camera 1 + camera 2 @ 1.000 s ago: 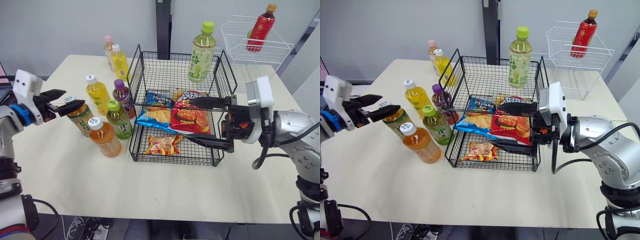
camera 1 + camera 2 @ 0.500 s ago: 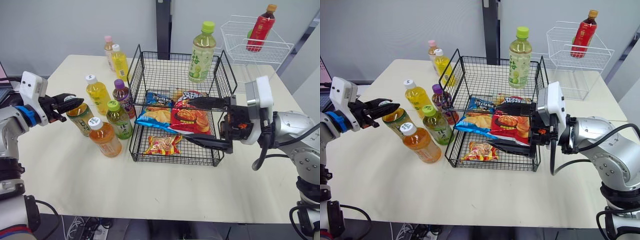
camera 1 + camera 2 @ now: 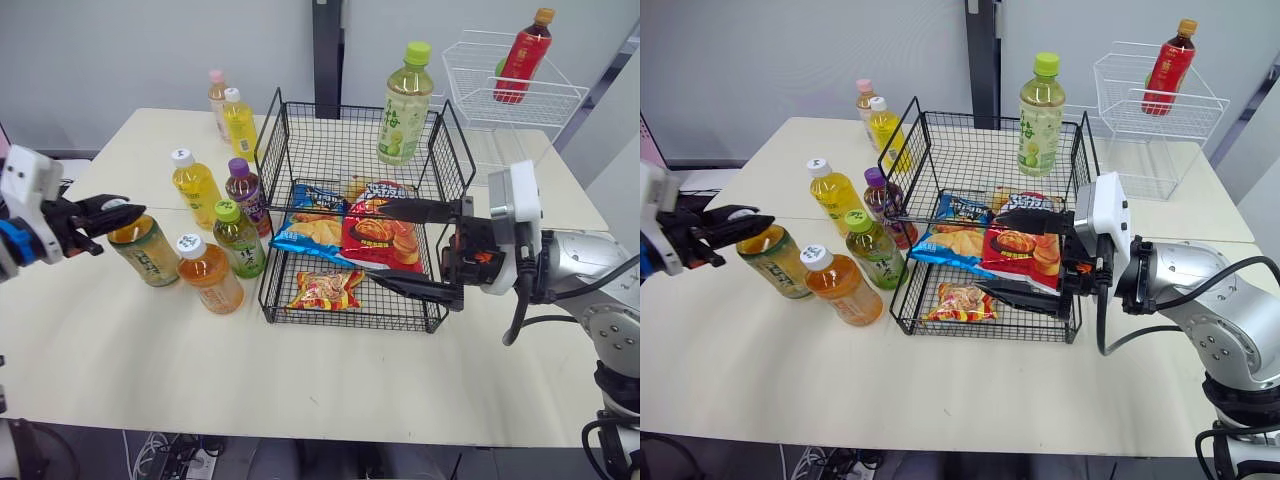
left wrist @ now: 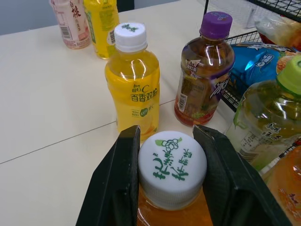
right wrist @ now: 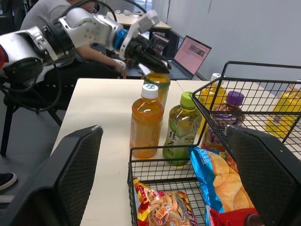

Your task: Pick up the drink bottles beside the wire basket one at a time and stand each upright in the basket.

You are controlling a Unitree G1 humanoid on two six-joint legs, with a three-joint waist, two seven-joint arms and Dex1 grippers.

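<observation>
— Between the two fingers of the left gripper [image 4: 167,141], what is that?
— The white cap [image 4: 172,162] of a clear plastic bottle of amber tea with a green label [image 3: 148,252]. The fingers press on the cap from both sides, so I read the grip as clamped. Whether the base has left the cream tabletop [image 3: 150,390], I cannot tell.
— How will it handle?
— It looks full, so fairly heavy for a hold that high, and I would expect it to swing below the fingers. The cap is stiff, a surer purchase than the smooth, yielding body, but a jerk could slip it.
— Where must it go?
— Across toward the right gripper [image 3: 415,248], whose fingers are spread wide on nothing at the front of the black two-tier wire basket [image 3: 340,150]. A pale green bottle with a lime cap [image 3: 403,100] already stands upright on the tier above those fingers. Snack bags [image 3: 350,235] lie just past them.
— What crowds the left gripper?
— Just beyond its fingertips are a yellow juice bottle [image 4: 133,89] and a purple-capped brown bottle [image 4: 205,70]. Beside it are a green-capped bottle [image 4: 263,117] and an orange tea bottle [image 3: 210,275]. A straight lift seems wise.
— And the room?
— The table is flat and matt, with a grey wall behind. Far beyond the right gripper, a white wire rack [image 3: 560,95] holds a red bottle [image 3: 520,55].
</observation>
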